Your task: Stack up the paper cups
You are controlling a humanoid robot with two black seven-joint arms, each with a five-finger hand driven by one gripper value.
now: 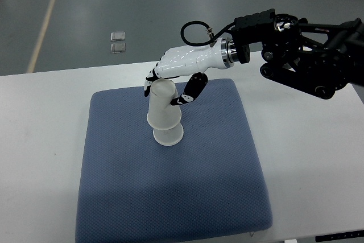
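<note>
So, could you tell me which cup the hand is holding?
The upper cup, gripped by the right hand; the lower cup stands free beneath it.

No readable text, labels, brands or numbers appear anywhere, neither on the paper cups (163, 112) nor on anything around them.

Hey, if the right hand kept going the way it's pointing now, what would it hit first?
Beyond the paper cup that the right hand already grips, its line runs left and slightly toward the camera over the blue cushion, then the white table. The way looks free, though depth is unclear.
</note>
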